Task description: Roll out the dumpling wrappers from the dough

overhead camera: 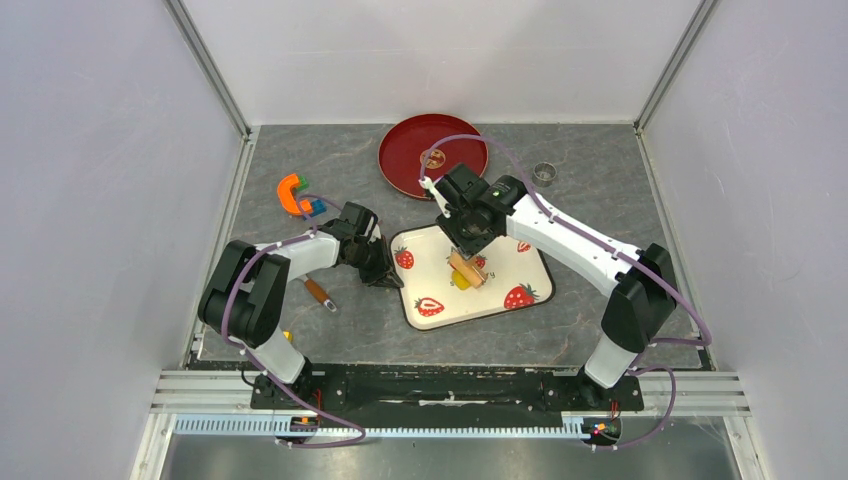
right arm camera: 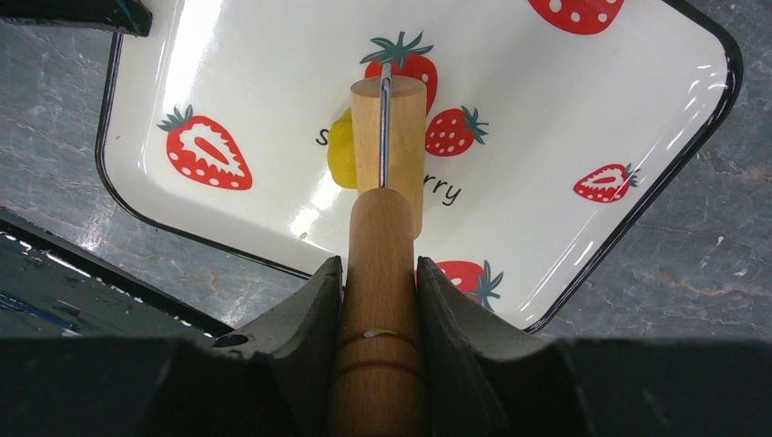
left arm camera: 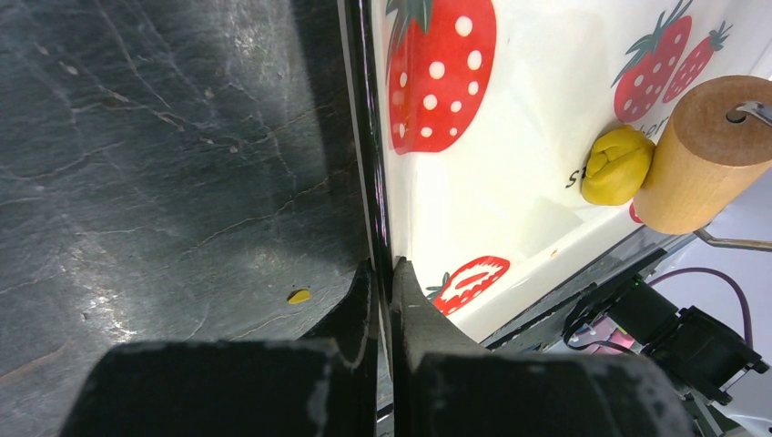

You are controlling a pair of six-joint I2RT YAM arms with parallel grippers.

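Note:
A lump of yellow dough (left arm camera: 617, 166) lies near the middle of the white strawberry tray (overhead camera: 500, 270). My right gripper (right arm camera: 380, 264) is shut on the handle of a wooden roller (right arm camera: 389, 137). The roller's head rests on the tray, touching the dough (right arm camera: 340, 150) at its side. My left gripper (left arm camera: 384, 269) is shut on the tray's black rim at the left edge (overhead camera: 397, 283). A small round gold design is printed on the red plate (overhead camera: 405, 165) behind the tray.
An orange, blue and green tool (overhead camera: 295, 195) lies at the left. A wood-handled tool (overhead camera: 318, 293) sits beside the left arm. A small metal ring cutter (overhead camera: 544, 174) stands at the back right. A yellow crumb (left arm camera: 298, 295) lies on the grey mat.

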